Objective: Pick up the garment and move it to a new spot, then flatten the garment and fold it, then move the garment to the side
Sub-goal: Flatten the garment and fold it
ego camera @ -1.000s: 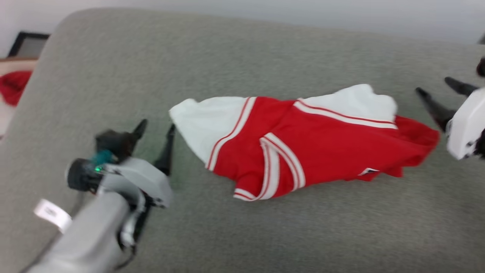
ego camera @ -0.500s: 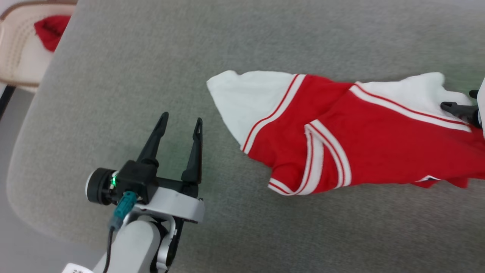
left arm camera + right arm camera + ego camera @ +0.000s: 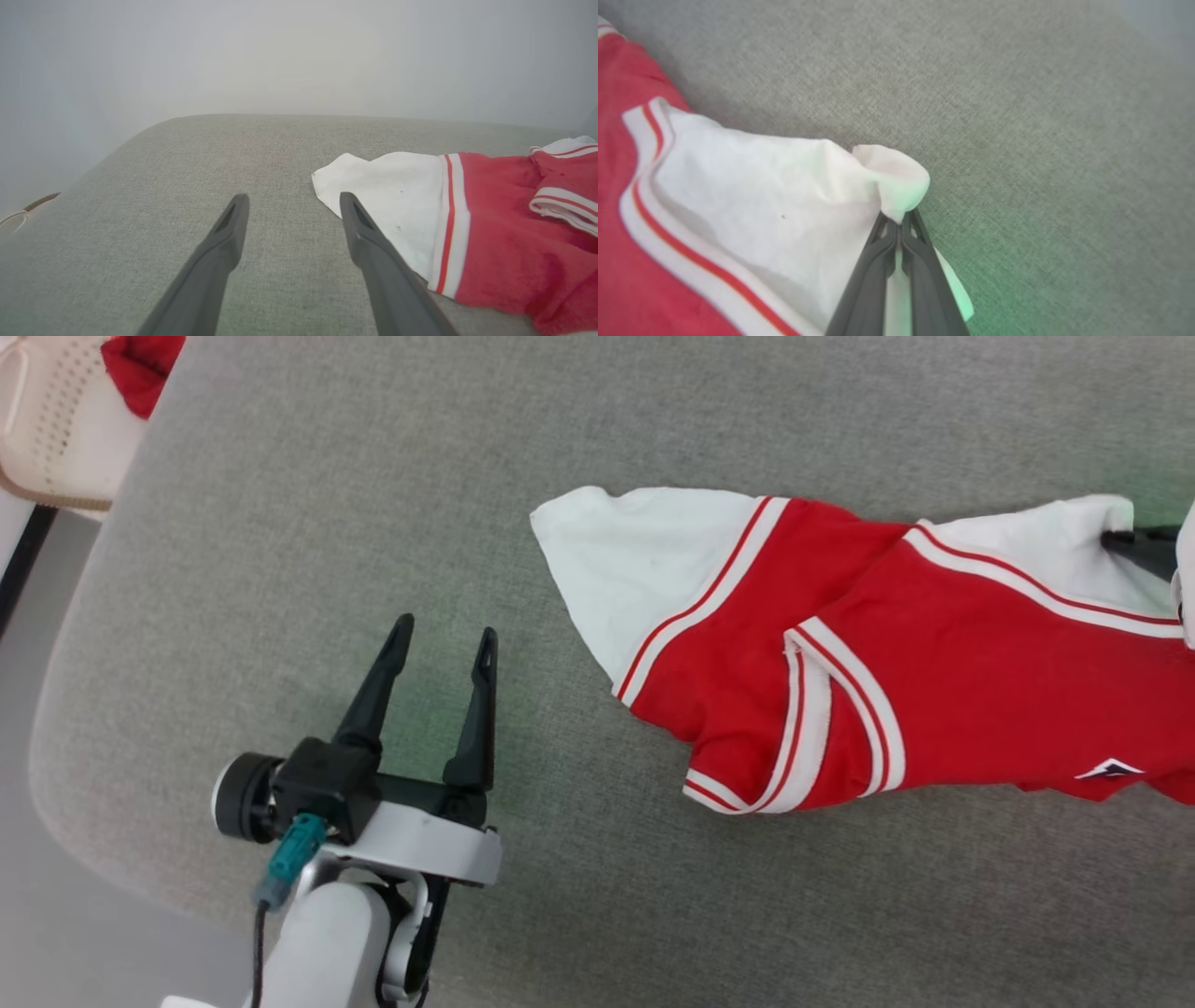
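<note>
The garment (image 3: 840, 663) lies crumpled on a grey upholstered surface (image 3: 280, 523), pinched at 1 white corner by the right gripper (image 3: 899, 223).
Nearest the head camera, the left gripper (image 3: 445, 630) has its 2 dark fingers spread apart with nothing between them, over bare grey fabric near the garment's white sleeve end and not touching it. Beyond it, the red body stretches toward the robot's right, crossed by white-and-red striped bands, with a small white-edged black mark near its lower edge. At the far right end, the right gripper's fingers are clamped together on a bunched fold of the white panel. Past the surface's left corner sits a cream perforated basket (image 3: 47, 429) holding a red cloth (image 3: 140, 364).
</note>
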Controlling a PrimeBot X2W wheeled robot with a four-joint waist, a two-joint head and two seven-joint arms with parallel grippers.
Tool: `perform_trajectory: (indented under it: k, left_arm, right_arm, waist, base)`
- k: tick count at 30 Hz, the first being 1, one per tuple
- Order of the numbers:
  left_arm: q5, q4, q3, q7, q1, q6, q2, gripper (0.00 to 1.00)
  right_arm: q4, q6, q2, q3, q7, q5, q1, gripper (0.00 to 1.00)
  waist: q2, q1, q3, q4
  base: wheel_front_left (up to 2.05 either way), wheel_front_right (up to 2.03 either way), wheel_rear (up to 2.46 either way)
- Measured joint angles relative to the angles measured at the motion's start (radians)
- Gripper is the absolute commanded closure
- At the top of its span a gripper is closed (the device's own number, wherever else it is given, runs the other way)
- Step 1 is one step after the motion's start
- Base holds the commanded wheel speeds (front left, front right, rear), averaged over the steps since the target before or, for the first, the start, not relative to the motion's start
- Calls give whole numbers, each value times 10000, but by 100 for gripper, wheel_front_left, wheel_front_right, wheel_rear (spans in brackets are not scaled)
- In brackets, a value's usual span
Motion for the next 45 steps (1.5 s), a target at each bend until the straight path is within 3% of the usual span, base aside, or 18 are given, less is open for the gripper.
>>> perform_trajectory:
  k: [6, 12, 18, 23, 28, 32, 45]
  left_arm:
    - [341, 115, 594, 0, 293, -337, -198, 0]
    - [566, 119, 1110, 0, 710, -577, -330, 0]
    - [715, 50, 1505, 0, 1039, -754, -437, 0]
    - [819, -6, 1705, 0, 1142, -857, -535, 0]
    - [886, -40, 1850, 0, 1174, -1018, -640, 0]
    - [911, 4, 1910, 0, 1173, -1106, -696, 0]
    - [1064, 136, 2067, 0, 1111, -1281, -788, 0]
  right_arm:
    - [-499, 0, -433, -63, -1751, 320, 252, 100]
    - [-1388, 0, -1221, -656, -3248, 844, 1509, 100]
    - [-1873, 0, -1942, -2272, -4610, 2061, 3417, 100]
    - [-1227, -4, -2452, -3822, -5699, 2920, 5371, 100]
    - [-63, -2, -2314, -4621, -6266, 2968, 6927, 100]
    - [773, -4, -1776, -4913, -6326, 2495, 7184, 100]
    - [3866, -2, -86, -6234, -7283, -464, 5712, 100]
  waist:
    - [0, 0, -305, -285]
    - [0, 0, -648, -754]
    - [0, 0, -982, -1265]
    - [0, -1, -1170, -1595]
    - [0, 0, -1207, -1737]
    - [0, -1, -1160, -1742]
    - [0, 0, -1073, -1585]
  base:
    - [0, 0, 0]
    - [0, 0, 0]
    - [0, 0, 0]
    - [0, 0, 0]
    - [0, 0, 0]
    - [0, 0, 0]
    - [0, 0, 0]
